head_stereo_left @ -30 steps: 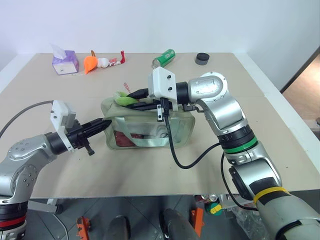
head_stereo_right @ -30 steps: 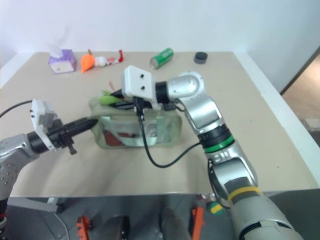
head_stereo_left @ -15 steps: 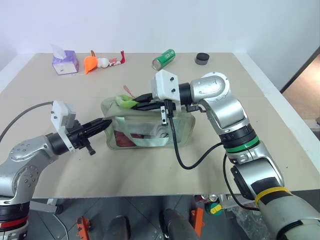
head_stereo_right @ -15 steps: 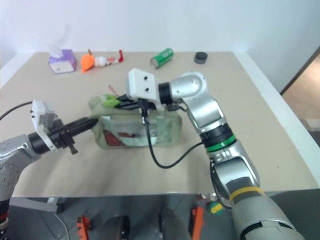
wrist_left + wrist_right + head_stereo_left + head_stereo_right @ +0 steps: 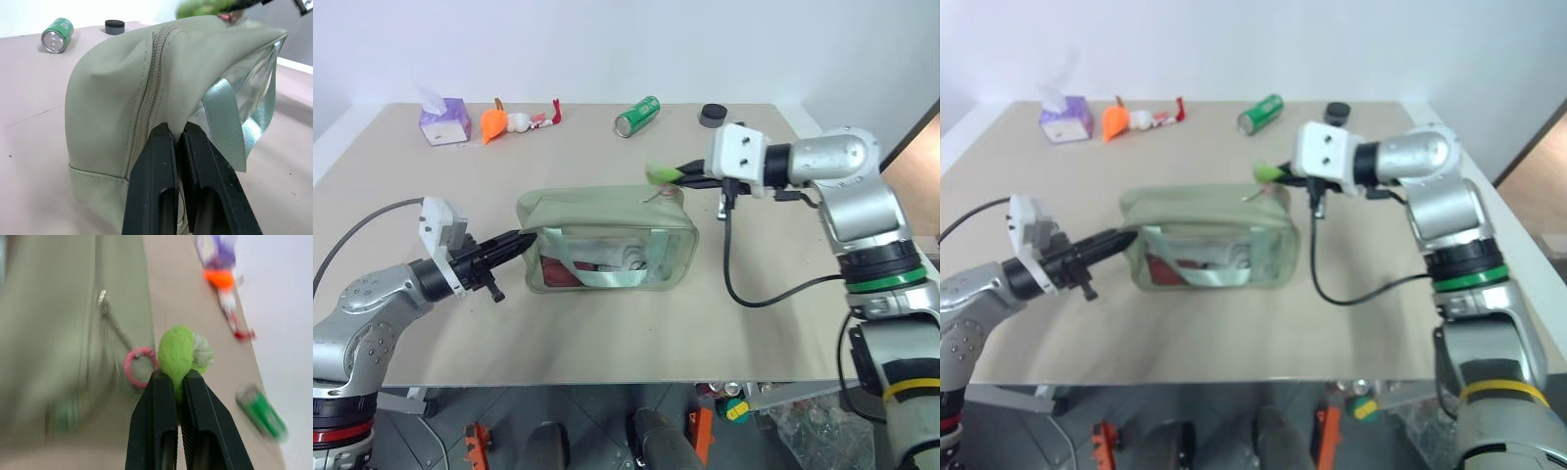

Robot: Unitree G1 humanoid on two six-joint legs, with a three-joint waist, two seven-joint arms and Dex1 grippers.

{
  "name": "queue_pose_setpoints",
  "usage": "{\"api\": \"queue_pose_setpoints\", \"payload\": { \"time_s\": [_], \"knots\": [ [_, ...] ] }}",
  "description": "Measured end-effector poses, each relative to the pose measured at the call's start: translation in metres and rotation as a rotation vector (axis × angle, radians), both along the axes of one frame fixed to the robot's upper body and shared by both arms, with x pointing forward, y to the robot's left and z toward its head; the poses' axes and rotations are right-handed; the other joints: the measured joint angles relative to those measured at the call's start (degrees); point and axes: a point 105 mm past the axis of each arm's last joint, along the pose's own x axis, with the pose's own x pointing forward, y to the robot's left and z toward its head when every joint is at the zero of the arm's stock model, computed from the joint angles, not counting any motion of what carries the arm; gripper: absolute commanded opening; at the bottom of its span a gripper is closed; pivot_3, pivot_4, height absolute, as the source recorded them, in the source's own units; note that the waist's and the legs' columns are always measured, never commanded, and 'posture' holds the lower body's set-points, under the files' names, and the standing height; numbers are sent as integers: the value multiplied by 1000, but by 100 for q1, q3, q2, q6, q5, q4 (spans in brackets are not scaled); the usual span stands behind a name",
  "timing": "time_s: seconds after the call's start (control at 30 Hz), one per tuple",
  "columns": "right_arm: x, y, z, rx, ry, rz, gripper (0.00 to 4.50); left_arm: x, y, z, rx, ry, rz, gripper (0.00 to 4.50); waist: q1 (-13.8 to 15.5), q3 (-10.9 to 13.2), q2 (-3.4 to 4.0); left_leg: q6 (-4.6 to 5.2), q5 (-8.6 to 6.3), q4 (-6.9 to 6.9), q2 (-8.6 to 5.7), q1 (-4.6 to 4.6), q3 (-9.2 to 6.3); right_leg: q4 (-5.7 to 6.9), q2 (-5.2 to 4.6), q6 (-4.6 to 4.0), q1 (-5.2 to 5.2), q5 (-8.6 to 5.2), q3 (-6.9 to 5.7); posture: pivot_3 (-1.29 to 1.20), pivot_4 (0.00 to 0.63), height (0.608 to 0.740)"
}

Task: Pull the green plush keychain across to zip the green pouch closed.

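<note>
— While the right pincer stays clenched on the green plush keychain, where do you stand with the zip?

— You hold the charm just off the far-right end of the green pouch, its cord running back down to the slider at that end. By the look of the top seam the zip is closed along nearly its whole length.

— And the other arm?

— Your left pincer is shut on the fabric at the opposite end, beside the zip's start, bracing the pouch on the worktop. The pouch's long axis runs straight from one pincer to the other.

— So which way does any last pull go?

— Away from the left pincer, along that axis, past the right end. The right arm is the nearer one to the slider; little travel looks to be left.
</note>
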Motion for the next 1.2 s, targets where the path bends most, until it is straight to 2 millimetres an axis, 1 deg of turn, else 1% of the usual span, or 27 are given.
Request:
{"api": "queue_pose_setpoints", "payload": {
  "time_s": [0.07, 0.13, 0.17, 0.23, 0.3, 0.37, 0.43, 0.5, 0.57, 0.7, 0.83, 0.9, 0.97, 1.0, 1.07, 1.1, 1.13, 1.2],
  "knots": [
    [2, -18, -8, -128, -48, -46, 20, 1, -1, 0, 1, -1, -4, 0, -2, 0, 0, 0, 0, 1, -2, 2, 4, -1, -2, 2, 0, 1, 3, 0, 150, 740],
    [4, -41, -20, -321, -102, -96, 20, 1, -4, 0, 0, -1, -16, 0, 13, 0, 0, 0, 0, 2, -7, 2, 5, -2, -9, 6, 2, -1, 3, 0, 150, 740],
    [3, -59, -29, -432, -117, -125, 20, 1, -6, 0, -2, -1, -25, 0, 46, 0, 0, -1, 1, 2, -12, 1, 7, -6, -18, -1, 2, -10, 3, 0, 150, 740],
    [2, -63, -35, -507, -158, -106, 20, 1, -12, 0, -5, -1, -47, 0, 51, 0, 4, -1, 1, 2, -23, 4, 27, -7, -34, 1, 3, -10, 13, 0, 150, 740],
    [1, -65, -37, -528, -166, -102, 20, 1, -14, -1, -6, 3, -57, 0, 65, 0, 3, -4, 3, 5, -33, 5, 26, -8, -45, 11, 6, -11, 13, 0, 150, 740],
    [-4, -67, -45, -546, -145, -93, 20, 0, -16, -3, -8, 7, -70, 0, 108, -1, 2, -4, 4, 8, -51, 8, 20, -8, -61, 26, 17, -21, 12, 0, 150, 740],
    [-11, -66, -62, -557, -95, -76, 20, -1, -16, -3, -8, 9, -75, 0, 122, -2, 1, -4, 4, 8, -65, 8, 21, -13, -77, 36, 22, -27, 12, 0, 150, 740],
    [-16, -60, -81, -532, -40, -54, 20, -1, -16, -4, -8, 10, -75, 0, 122, -2, 2, -4, 4, 8, -77, 8, 25, -13, -87, 49, 21, -26, 17, 0, 150, 740],
    [-19, -50, -89, -500, -14, -37, 20, 0, -15, -4, -10, 12, -71, 0, 115, -2, 3, -4, 4, 9, -77, 11, 25, -12, -87, 65, 23, -17, 18, 0, 150, 740],
    [-24, -29, -99, -445, 17, 16, 20, 1, -14, -5, -13, 18, -67, 0, 117, -3, 3, -3, 4, 8, -76, 15, 11, -10, -83, 69, 29, -14, 9, 0, 150, 740],
    [-23, -13, -105, -418, 19, 53, 20, 1, -13, -5, -14, 20, -64, 0, 107, -4, 1, -3, 4, 8, -74, 21, 10, -10, -80, 67, 34, -14, 9, 0, 150, 740],
    [-23, -10, -106, -413, 23, 59, 20, 1, -13, -5, -14, 20, -64, 0, 109, -4, 1, -3, 4, 8, -74, 21, 9, -10, -80, 66, 36, -14, 9, 0, 150, 740],
    [-22, -9, -106, -397, 35, 53, 708, 2, -13, -5, -15, 21, -63, 0, 106, -6, -2, -3, 4, 8, -74, 21, 10, -10, -80, 66, 36, -14, 9, 0, 150, 740],
    [-21, -9, -105, -376, 51, 37, 913, 2, -13, -5, -15, 21, -62, 0, 106, -6, -2, -3, 4, 8, -74, 21, 10, -10, -80, 67, 36, -14, 9, 0, 150, 740],
    [-20, -11, -103, -324, 96, 7, 1568, 2, -13, -5, -16, 23, -61, 0, 106, -6, -2, -3, 4, 8, -74, 21, 8, -10, -80, 66, 36, -14, 8, 0, 150, 740],
    [-20, -13, -100, -288, 126, -16, 2009, 1, -12, -5, -17, 24, -60, 583, 109, -6, -2, -2, 4, 8, -74, 21, 7, -10, -80, 66, 36, -14, 8, 0, 150, 740],
    [-19, -18, -94, -224, 167, -55, 2343, 1, -11, -6, -21, 29, -56, 775, 110, -6, -2, -2, 4, 8, -74, 20, 6, -10, -80, 66, 36, -14, 7, 0, 150, 740],
    [-18, -25, -87, -178, 191, -93, 2911, 2, -8, -13, -24, 67, -40, 1340, 108, -4, -2, -2, 4, 7, -75, 16, 6, -10, -80, 67, 32, -14, 8, 0, 150, 740]
  ]
}}
